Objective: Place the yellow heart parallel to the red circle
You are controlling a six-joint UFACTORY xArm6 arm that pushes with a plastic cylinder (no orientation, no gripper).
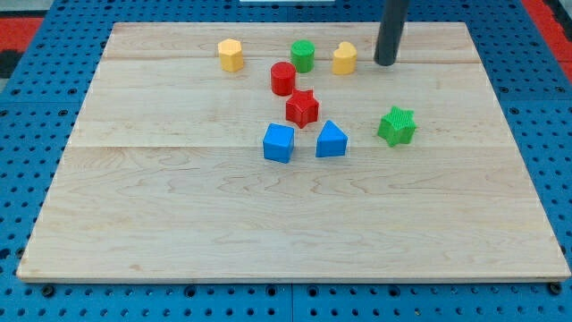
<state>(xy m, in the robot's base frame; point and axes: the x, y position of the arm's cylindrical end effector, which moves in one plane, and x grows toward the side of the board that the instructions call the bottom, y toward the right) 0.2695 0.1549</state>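
On the pale wooden board, my tip rests just right of the yellow heart block; it has no fingers to open or close. The red cylinder block sits to the heart's lower left, in front of the green cylinder block.

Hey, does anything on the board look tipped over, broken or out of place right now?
Nothing stands out. All eight blocks sit flat on the board, none stacked or tipped. My tip rests just to the view's right of the yellow heart, apart from it. The red circle and red star sit close together.

Wooden board with eight coloured blocks
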